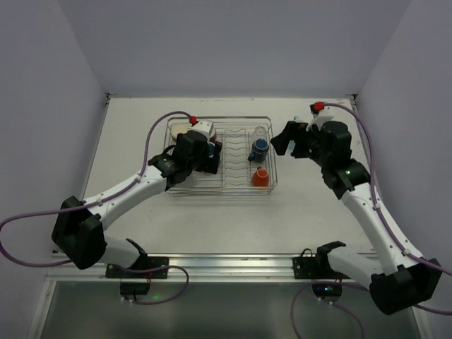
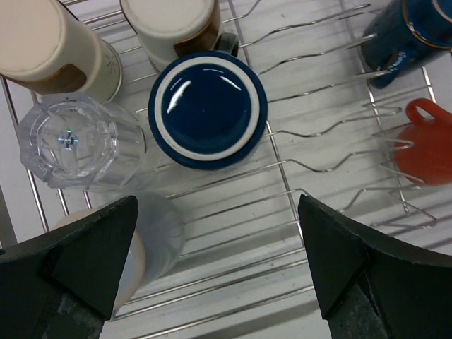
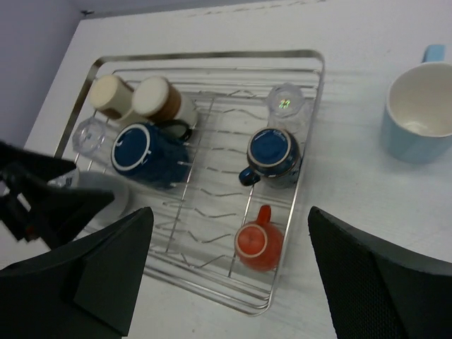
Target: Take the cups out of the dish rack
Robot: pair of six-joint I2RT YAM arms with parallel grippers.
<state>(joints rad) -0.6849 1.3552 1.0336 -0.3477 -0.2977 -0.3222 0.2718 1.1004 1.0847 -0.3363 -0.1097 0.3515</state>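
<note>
Right wrist view takes in the whole dish rack (image 3: 212, 55), a silver wire basket lying on the white tabletop (image 3: 367, 212). In its left end a navy mug (image 3: 145, 152) stands bottom up. A grey-brown tumbler (image 3: 113, 95) and a second tumbler (image 3: 159, 99) stand just behind it, and a clear glass (image 3: 92, 134) stands beside it at the rack's left wall. In the right end a second clear glass (image 3: 284, 102), a small dark blue mug (image 3: 272, 157) and a small orange mug (image 3: 258, 244) stand in a row from far to near, both mugs bottom up. A light blue mug (image 3: 420, 113) stands upright on the tabletop, outside the rack and to its right, its cream inside showing. In the top external view the right arm (image 1: 367, 205) lies over that spot.

The left hand (image 2: 217, 212) hangs over the rack's left end and points down at a steep slant, its fingers spread wide and holding nothing. In the left wrist view the navy mug sits just beyond the gap between them, its white foot ring plain. A pale translucent cup (image 2: 159, 240) shows partly under one finger (image 2: 92, 254). The left arm (image 1: 127, 187) reaches forward from its base to the rack.

The right hand (image 3: 229, 226) is also spread wide and empty. It is held above the tabletop to the right of the rack, tilted so that its camera looks across the rack.
</note>
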